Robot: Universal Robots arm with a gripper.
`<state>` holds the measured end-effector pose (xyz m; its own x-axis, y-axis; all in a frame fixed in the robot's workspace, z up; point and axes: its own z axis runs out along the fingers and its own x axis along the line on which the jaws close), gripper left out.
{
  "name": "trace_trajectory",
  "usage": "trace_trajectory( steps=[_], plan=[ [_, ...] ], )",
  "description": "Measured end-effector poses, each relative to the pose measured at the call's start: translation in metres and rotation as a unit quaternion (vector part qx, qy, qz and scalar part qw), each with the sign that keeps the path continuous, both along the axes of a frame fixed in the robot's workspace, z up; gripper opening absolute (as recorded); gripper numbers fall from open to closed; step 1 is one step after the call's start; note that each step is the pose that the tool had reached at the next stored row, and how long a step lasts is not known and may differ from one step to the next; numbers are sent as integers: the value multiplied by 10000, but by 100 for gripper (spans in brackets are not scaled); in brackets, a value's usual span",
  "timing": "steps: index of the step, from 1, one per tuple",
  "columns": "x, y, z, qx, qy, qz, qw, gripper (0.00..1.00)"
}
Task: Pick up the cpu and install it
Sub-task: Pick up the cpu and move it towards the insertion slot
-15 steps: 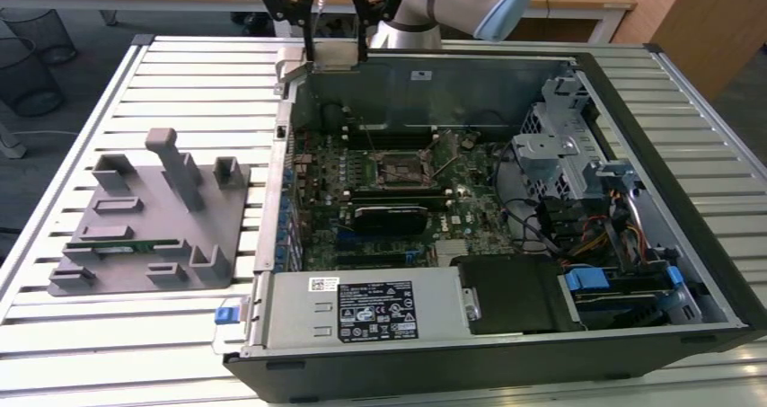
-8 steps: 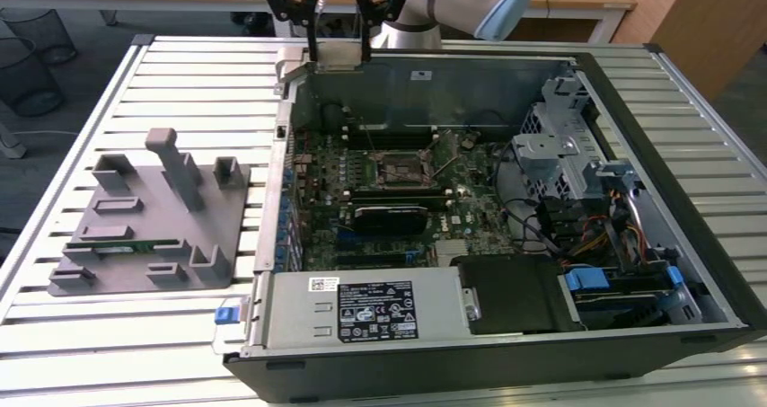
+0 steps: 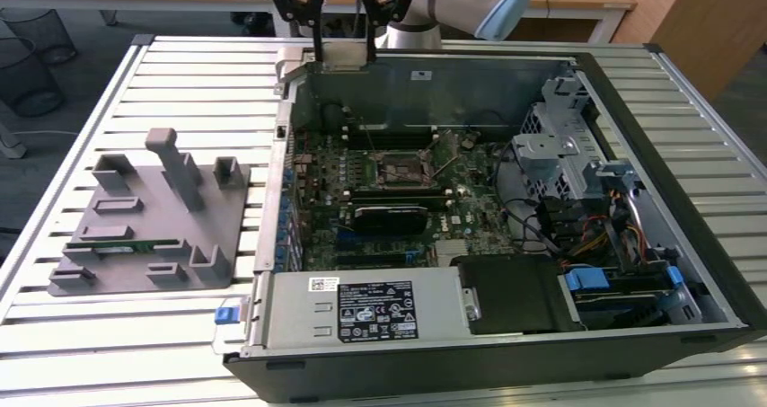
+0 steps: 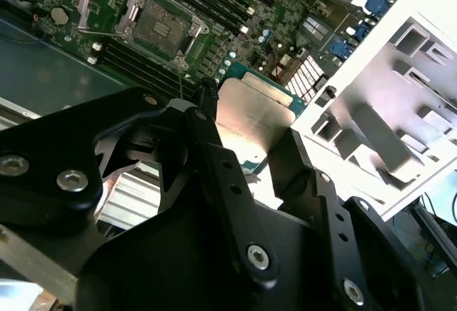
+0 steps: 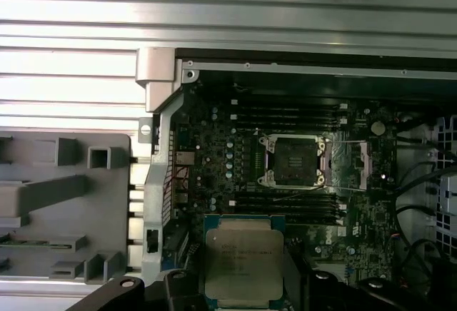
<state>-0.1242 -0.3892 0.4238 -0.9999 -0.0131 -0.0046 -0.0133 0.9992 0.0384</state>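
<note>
The cpu (image 3: 341, 51) is a flat square chip with a silver top, and my gripper (image 3: 343, 57) is shut on it above the back wall of the open computer case. In both wrist views the cpu (image 4: 253, 118) (image 5: 243, 262) sits between the black fingers (image 4: 214, 161), with its green edge showing. The open motherboard socket (image 3: 401, 166) (image 4: 161, 29) (image 5: 294, 161) lies below, near the middle of the board, with its metal frame lifted. The chip hangs well above the board, apart from the socket.
A grey holder (image 3: 156, 218) (image 5: 64, 204) with posts and slots lies on the slatted table at the exterior view's left, with a green memory stick (image 3: 126, 245) in it. Inside the case stand a power supply (image 3: 359, 308), drive cages (image 3: 563, 146) and cables (image 3: 587, 236).
</note>
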Motion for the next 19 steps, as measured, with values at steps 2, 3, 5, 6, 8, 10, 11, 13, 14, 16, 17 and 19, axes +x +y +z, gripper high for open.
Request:
trace_trajectory(
  steps=[2, 3, 5, 6, 8, 10, 11, 13, 14, 16, 17, 19],
  plan=[
    [22, 0, -1, 0, 0, 0, 10000, 53],
    [34, 0, -2, 0, 0, 0, 10000, 53],
    [74, 1, -4, 1, 0, 0, 10000, 53],
    [106, 1, -4, 0, 0, 0, 10000, 53],
    [178, 2, -8, 0, 0, 0, 10000, 53],
    [238, 3, -13, 0, 0, 1, 10000, 53],
    [268, 4, -14, 0, 0, 0, 10000, 53],
    [324, 11, -19, 0, 0, 0, 10000, 53],
    [352, 18, -23, 0, 0, 0, 10000, 53],
    [421, 37, -32, 1, 0, 0, 10000, 53],
    [457, 47, -36, 0, 0, 0, 10000, 53],
    [527, 72, -45, 1, 0, 0, 10000, 53]
  ],
)
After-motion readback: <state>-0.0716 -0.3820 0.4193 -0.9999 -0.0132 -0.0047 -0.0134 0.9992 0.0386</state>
